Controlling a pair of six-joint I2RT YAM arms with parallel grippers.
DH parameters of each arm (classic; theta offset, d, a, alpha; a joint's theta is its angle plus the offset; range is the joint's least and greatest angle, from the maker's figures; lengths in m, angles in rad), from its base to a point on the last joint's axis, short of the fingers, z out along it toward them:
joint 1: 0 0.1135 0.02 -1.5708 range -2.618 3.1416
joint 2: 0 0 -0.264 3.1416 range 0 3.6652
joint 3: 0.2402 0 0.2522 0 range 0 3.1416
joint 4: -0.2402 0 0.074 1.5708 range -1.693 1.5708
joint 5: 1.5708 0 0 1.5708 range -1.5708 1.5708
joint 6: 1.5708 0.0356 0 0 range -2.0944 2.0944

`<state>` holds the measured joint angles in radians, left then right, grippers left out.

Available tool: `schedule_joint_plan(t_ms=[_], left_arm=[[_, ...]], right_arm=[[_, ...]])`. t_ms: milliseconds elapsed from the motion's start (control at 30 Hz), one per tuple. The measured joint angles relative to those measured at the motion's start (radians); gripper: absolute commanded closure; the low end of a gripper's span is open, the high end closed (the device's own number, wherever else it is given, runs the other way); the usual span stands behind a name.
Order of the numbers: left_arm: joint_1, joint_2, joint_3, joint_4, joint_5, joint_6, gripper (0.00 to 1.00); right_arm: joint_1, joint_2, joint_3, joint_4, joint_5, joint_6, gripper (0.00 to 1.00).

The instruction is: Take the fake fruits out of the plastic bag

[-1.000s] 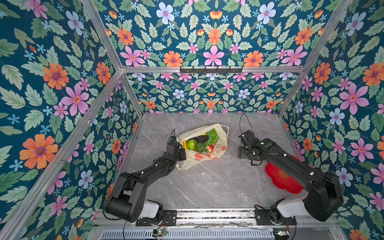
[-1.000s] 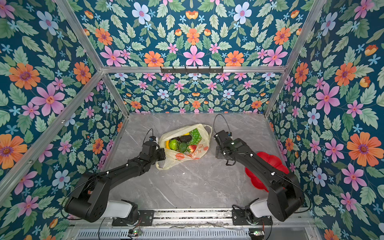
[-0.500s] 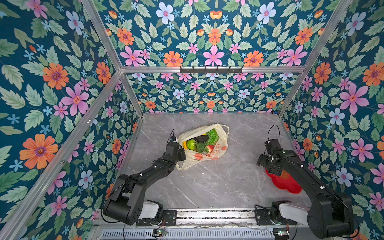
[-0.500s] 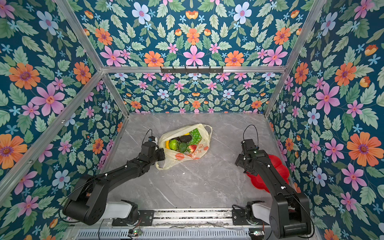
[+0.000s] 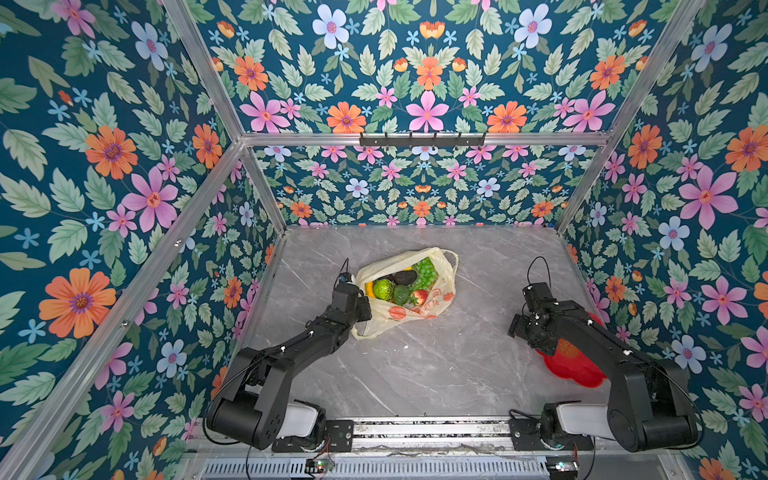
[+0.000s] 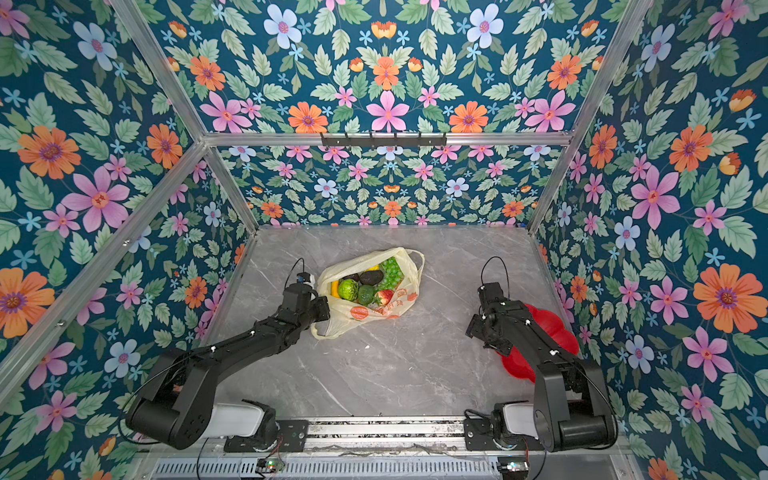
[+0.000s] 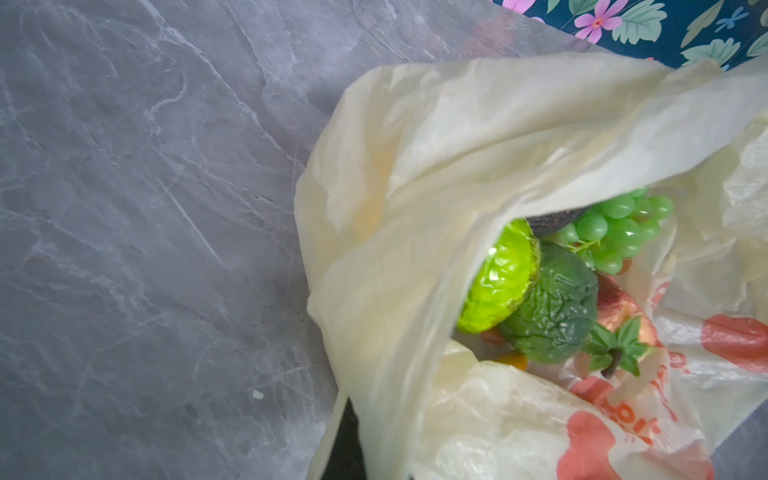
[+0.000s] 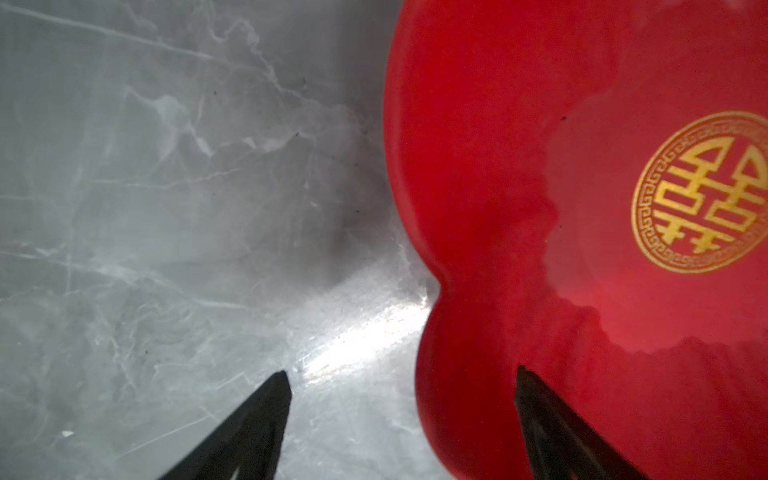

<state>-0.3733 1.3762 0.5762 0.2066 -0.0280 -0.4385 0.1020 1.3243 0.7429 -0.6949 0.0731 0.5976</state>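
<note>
1. Currently, the plastic bag lies near the middle of the tabletop, mouth upward. The fake fruits sit inside it, and no fruit shows outside, so extraction is judged not yet begun.
2. The left end effector is fully closed on the near edge of the bag's mouth. In the left wrist view the film runs taut toward the camera.
3. The right end effector stands wide open and holds nothing. It hangs over the tabletop at the rim of the red dish, well apart from the bag.
4. Hazard: film tear or slip. Cause: extra pull on thin plastic by the left end effector. Likely effect: the mouth collapses over the fruits.
5. Hazard: pinched film. Cause: a fold overhangs the bright green bumpy fruit, so descending fingers may clamp plastic with the fruit and lift the whole bag.
6. Hazard: dropped or rolling fruit. Cause: smooth, rounded plastic surfaces. The grape bunch may also snag a handle loop.
7. Hazard: dish displacement. Cause: the right arm sweeps close to the dish rim on departure.
</note>
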Motion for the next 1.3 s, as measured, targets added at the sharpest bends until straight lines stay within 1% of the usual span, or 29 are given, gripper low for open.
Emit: schedule_joint_plan(t_ms=[133, 400, 600, 700, 867, 1000, 1133, 1200, 1300], left_arm=[[0.0, 0.001, 0.0, 0.0, 0.0, 0.0, 0.97], [0.0, 0.001, 0.0, 0.0, -0.008, 0.001, 0.97], [0.0, 0.009, 0.0, 0.0, -0.019, 0.002, 0.97], [0.0, 0.013, 0.001, -0.001, -0.022, 0.003, 0.97], [0.0, 0.013, 0.002, -0.001, -0.026, 0.003, 0.97], [0.0, 0.014, 0.004, -0.001, -0.027, 0.004, 0.97], [0.0, 0.014, 0.005, -0.001, -0.026, 0.004, 0.97], [0.0, 0.014, 0.005, -0.001, -0.026, 0.004, 0.97], [0.0, 0.014, 0.005, -0.002, -0.026, 0.004, 0.97]], right_arm=[[0.041, -0.005, -0.006, 0.002, -0.003, -0.001, 0.14], [0.175, -0.003, -0.001, -0.013, -0.019, 0.013, 0.14], [0.353, 0.001, 0.038, -0.046, -0.029, 0.064, 0.15], [0.451, 0.03, 0.064, -0.051, -0.026, 0.109, 0.14], [0.608, 0.133, 0.132, -0.04, -0.036, 0.17, 0.14], [0.699, 0.212, 0.207, -0.037, -0.047, 0.209, 0.14], [0.753, 0.245, 0.276, -0.039, -0.055, 0.224, 0.14], [0.756, 0.238, 0.284, -0.043, -0.052, 0.232, 0.14], [0.756, 0.218, 0.294, -0.066, -0.039, 0.232, 0.11]])
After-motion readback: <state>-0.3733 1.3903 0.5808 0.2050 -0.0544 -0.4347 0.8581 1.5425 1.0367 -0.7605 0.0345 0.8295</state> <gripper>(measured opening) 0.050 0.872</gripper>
